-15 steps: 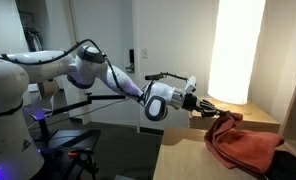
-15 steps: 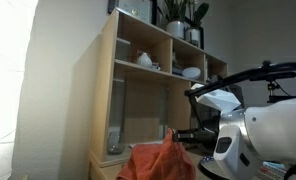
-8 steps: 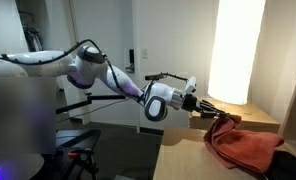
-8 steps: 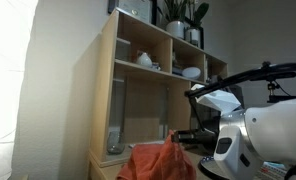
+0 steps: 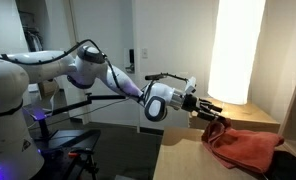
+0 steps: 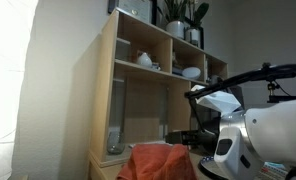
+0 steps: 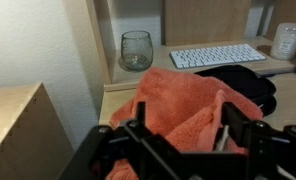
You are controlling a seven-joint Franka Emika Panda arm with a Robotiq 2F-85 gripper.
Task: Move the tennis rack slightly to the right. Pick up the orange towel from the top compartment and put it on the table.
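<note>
The orange towel (image 7: 178,92) lies slumped in folds on the light tan table (image 7: 116,103), which both exterior views also show: towel (image 5: 254,150) (image 6: 158,162). My gripper (image 7: 185,130) hovers just over the towel's near edge, jaws wide apart, with one upright fold close to the right finger (image 7: 232,122) and nothing pinched. In an exterior view the gripper (image 5: 216,114) stands at the towel's left end. The tennis rack is out of view.
A drinking glass (image 7: 136,50), a white keyboard (image 7: 214,56) and a pale cup (image 7: 286,40) stand behind the towel, with a flat black pad (image 7: 256,86) at its right. A tall wooden shelf unit (image 6: 138,85) holds dishes, with plants on top.
The jaws have opened and the towel's lifted peak has slumped, leaving an upright fold. The arm has barely moved.
</note>
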